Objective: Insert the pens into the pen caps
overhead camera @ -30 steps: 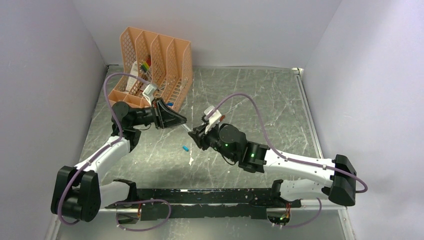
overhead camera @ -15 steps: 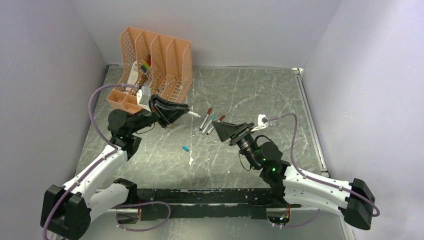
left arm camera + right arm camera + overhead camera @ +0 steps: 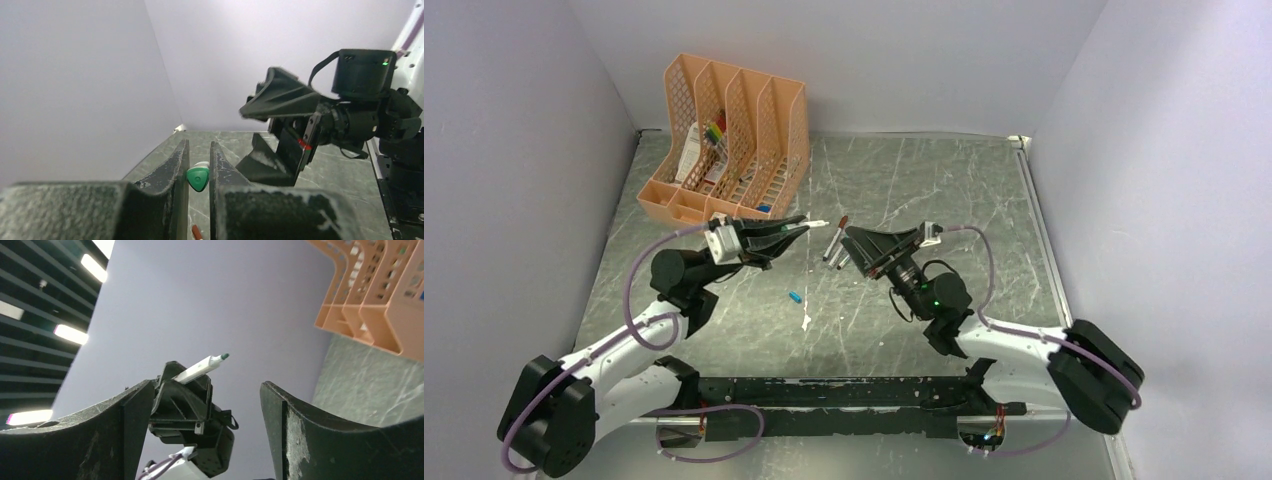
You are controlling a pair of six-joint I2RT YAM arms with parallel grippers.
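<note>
My left gripper (image 3: 796, 227) is shut on a white-grey pen (image 3: 817, 224), which pokes out to the right over the table. In the left wrist view the pen's green rear end (image 3: 198, 178) sits between the fingers (image 3: 180, 165). The right wrist view shows the same pen (image 3: 200, 369) with its teal tip up. My right gripper (image 3: 857, 251) stands open and empty, facing the left gripper across a short gap. More pens (image 3: 833, 243) lie on the table between the two, one with a dark red end (image 3: 843, 218). A teal-blue pen cap (image 3: 795, 297) lies nearer the arms.
An orange mesh file organiser (image 3: 734, 140) holding bright markers and papers stands at the back left, also seen as the organiser (image 3: 380, 300) in the right wrist view. A small white scrap (image 3: 807, 321) lies near the blue cap. Grey walls close in on three sides.
The right gripper opened wide, drew back and turned to face left. The left gripper swung forward and to the right, still holding the pen. The loose pens came into view.
</note>
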